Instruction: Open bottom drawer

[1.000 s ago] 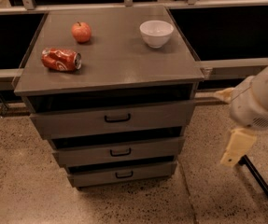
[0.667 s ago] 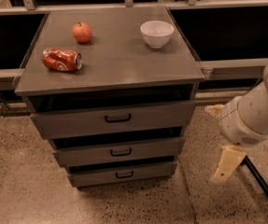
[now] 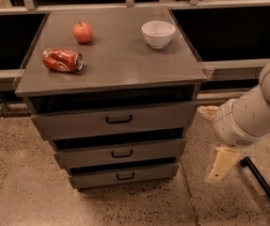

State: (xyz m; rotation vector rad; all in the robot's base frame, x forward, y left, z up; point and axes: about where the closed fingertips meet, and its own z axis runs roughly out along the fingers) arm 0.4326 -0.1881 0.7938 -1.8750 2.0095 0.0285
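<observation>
Bottom drawer (image 3: 148, 173): lowest of 3, near floor; looks shut.
Handle (image 3: 125, 176): small black loop, front centre, facing out for a pull.
Gripper (image 3: 220, 164): right of cabinet, low, prob. to match drawer height; well apart from handle.
Grip state: open.
Next: prob. move left to handle.
Cabinet top: apple (image 3: 83, 32), can (image 3: 62, 60), bowl (image 3: 158, 34); not involved.

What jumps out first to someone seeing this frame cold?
The grey wooden three-drawer cabinet fills the centre, with a red apple, crushed red can and white bowl on its top. At right, the cream claw hangs low, off to the side of the narrow grey bottom drawer, not touching it.
</observation>
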